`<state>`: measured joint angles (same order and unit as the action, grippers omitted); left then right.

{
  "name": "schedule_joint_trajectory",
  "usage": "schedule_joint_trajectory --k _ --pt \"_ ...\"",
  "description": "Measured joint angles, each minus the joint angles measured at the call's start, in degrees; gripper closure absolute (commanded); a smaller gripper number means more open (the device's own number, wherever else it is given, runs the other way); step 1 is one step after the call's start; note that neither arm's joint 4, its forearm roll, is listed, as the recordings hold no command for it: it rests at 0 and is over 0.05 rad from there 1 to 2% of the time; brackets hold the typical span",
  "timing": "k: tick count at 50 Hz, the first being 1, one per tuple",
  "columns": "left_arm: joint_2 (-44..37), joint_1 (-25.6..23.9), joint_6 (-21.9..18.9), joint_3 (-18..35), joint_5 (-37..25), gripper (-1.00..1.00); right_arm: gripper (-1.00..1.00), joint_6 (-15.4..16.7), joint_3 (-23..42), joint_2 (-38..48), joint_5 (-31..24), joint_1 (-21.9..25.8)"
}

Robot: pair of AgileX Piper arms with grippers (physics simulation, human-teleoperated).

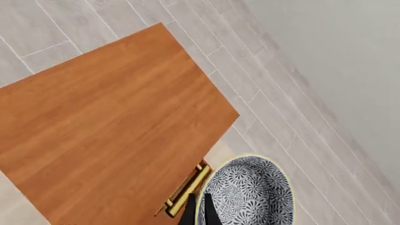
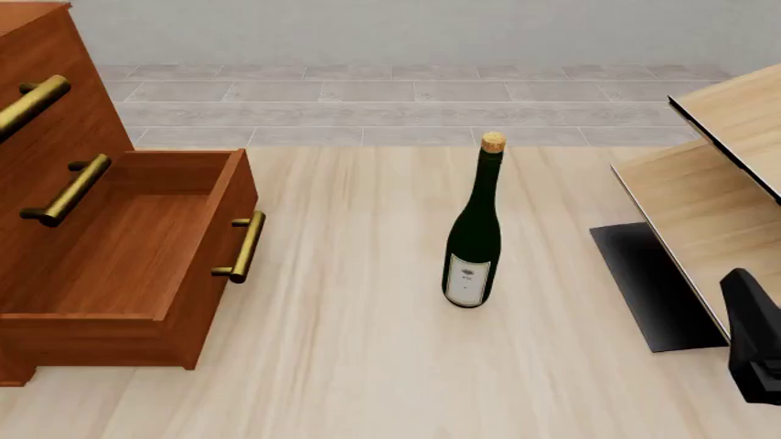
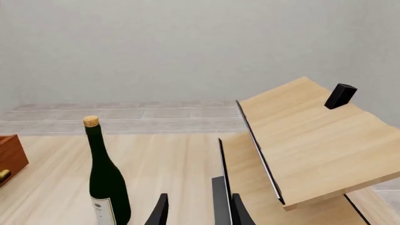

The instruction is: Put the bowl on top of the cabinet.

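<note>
In the left wrist view I look down on the reddish-brown cabinet's (image 1: pixel 112 126) flat top. The speckled white bowl (image 1: pixel 250 192) hangs above and just off the top's edge, on the side of a brass handle (image 1: pixel 187 187). My left gripper (image 1: pixel 198 213) is shut on the bowl's rim, with one black finger on each side. The front view shows the cabinet (image 2: pixel 73 210) at the left with a drawer (image 2: pixel 134 256) pulled open; neither the bowl nor the left gripper shows there. My right gripper (image 3: pixel 198 213) is open and holds nothing, low at the right.
A dark green wine bottle (image 2: pixel 474 229) with a cork stands mid-table. Pale slanted wooden panels (image 2: pixel 720 183) with black edges fill the right side, close to the right arm (image 2: pixel 754 347). Grey tiled floor and a wall lie beyond the table.
</note>
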<state>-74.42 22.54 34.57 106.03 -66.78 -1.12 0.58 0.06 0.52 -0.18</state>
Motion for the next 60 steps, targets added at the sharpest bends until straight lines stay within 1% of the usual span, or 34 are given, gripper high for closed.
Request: schedule_joint_trajectory --k 7,15,24,33,60 --pt "-1.58 4.42 0.21 1.46 -1.63 1.00 -1.00 0.02 0.00 0.00 -0.01 0.05" --pt "-3.22 7.21 2.21 1.40 -2.52 1.00 -1.00 0.04 -0.05 -0.01 0.06 0.08" --pt "-5.46 8.61 5.17 0.83 -2.94 1.00 -1.00 0.08 0.01 -0.01 0.04 0.09" --pt "-7.16 9.92 6.92 -0.06 -3.11 1.00 -1.00 0.15 0.01 -0.01 0.04 0.13" --pt "-10.36 11.96 8.60 -2.43 -3.03 1.00 -1.00 0.23 -0.20 -0.02 0.30 0.19"
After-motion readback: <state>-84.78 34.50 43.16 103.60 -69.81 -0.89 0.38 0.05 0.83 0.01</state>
